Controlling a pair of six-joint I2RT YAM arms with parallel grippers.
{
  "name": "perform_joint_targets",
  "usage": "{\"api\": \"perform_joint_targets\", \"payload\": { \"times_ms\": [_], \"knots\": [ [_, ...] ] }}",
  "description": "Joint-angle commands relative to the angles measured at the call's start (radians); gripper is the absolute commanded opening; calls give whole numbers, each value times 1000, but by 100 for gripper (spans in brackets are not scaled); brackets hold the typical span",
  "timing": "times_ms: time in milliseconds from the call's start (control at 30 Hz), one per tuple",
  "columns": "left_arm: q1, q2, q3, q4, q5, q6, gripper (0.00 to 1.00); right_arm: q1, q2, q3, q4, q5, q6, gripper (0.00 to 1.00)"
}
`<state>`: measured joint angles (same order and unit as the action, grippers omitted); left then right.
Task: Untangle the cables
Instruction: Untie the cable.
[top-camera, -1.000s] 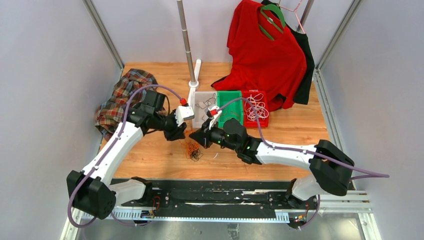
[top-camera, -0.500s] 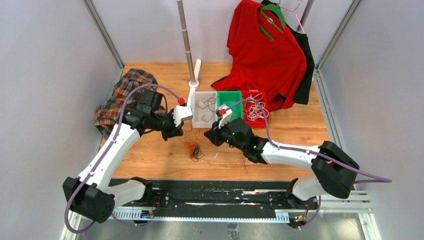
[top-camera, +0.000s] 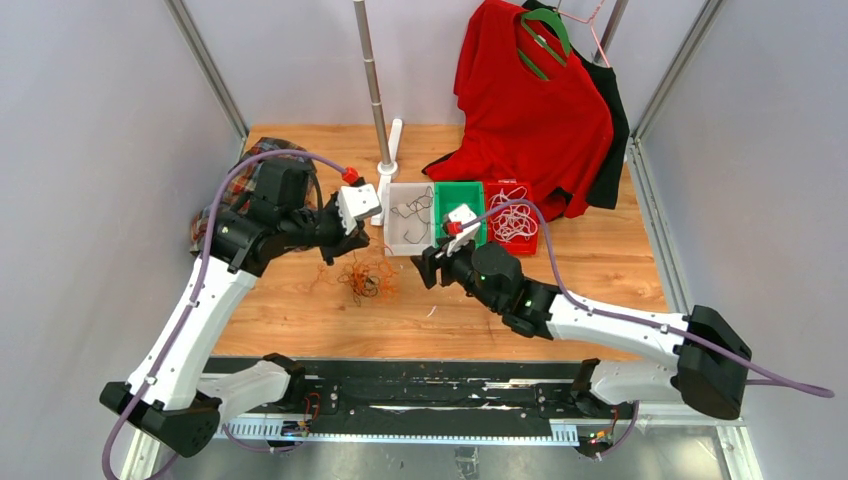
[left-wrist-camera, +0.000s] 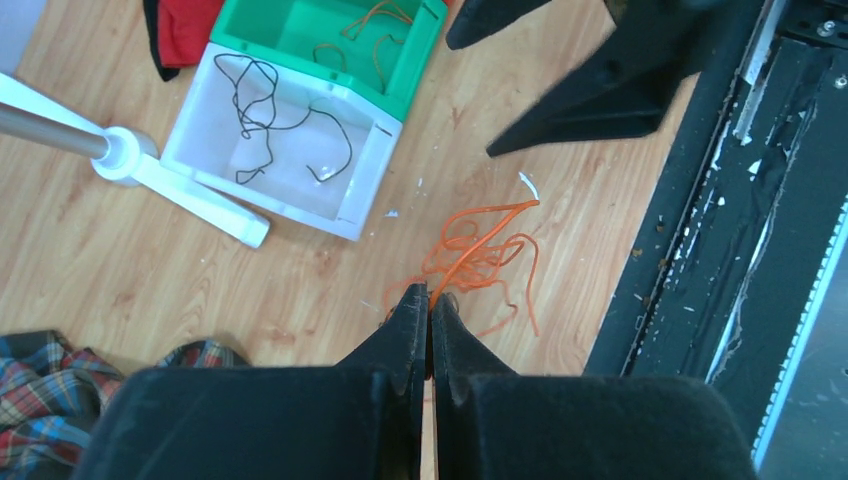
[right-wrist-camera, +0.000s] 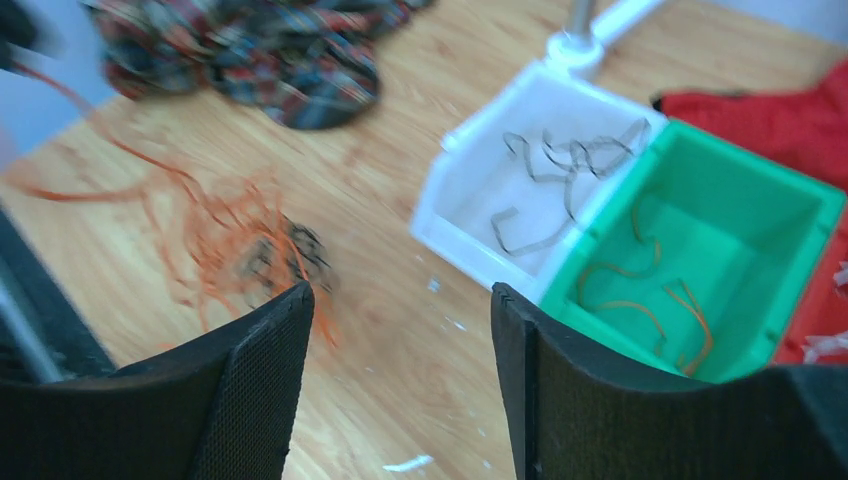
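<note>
A tangle of orange cables (top-camera: 362, 278) with some black strands in it lies on the wooden table in front of the bins. My left gripper (top-camera: 333, 255) hangs at its left edge; in the left wrist view the left gripper (left-wrist-camera: 430, 295) is shut on one orange strand, and the rest of the orange cables (left-wrist-camera: 480, 255) trail beyond the tips. My right gripper (top-camera: 425, 268) stands right of the tangle, open; the right wrist view shows the right gripper (right-wrist-camera: 400, 290) with only bare wood between its fingers and the blurred orange cables (right-wrist-camera: 235, 240) to its left.
Three bins stand in a row behind: a white bin (top-camera: 398, 243) holding a black cable (left-wrist-camera: 270, 100), a green bin (top-camera: 447, 195) with orange strands, a red bin (top-camera: 492, 245) with white cables. A plaid cloth (top-camera: 225, 215), a pole stand (top-camera: 386, 160) and a red shirt (top-camera: 535, 100) lie further back.
My left gripper has shut on an orange strand and pulled up, dragging the tangle left. My right gripper has opened, let go and drawn away to the right.
</note>
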<state>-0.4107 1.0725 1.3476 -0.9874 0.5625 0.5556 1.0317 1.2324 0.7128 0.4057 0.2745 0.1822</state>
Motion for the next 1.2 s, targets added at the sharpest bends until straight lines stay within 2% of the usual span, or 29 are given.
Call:
{"api": "perform_joint_targets", "payload": {
  "times_ms": [0, 200, 400, 833, 1000, 1167],
  "knots": [
    [-26, 4, 43, -23, -42, -46, 0, 99, -36, 69, 94, -3, -111, 66],
    [-43, 0, 67, -30, -74, -29, 1, 142, -2, 119, 173, -111, -125, 66],
    [-50, -4, 108, -45, -79, -24, 0, 143, 53, 144, 236, -127, -128, 67],
    [-84, 33, 269, -196, 31, 5, 0, 134, 297, 219, 451, 148, -251, 63],
    [-91, 53, 349, -229, 58, -4, 0, 106, 406, 232, 493, 202, -224, 62],
    [-93, 63, 459, -239, 58, -5, 0, 95, 458, 145, 535, 235, -183, 62]
  ]
}}
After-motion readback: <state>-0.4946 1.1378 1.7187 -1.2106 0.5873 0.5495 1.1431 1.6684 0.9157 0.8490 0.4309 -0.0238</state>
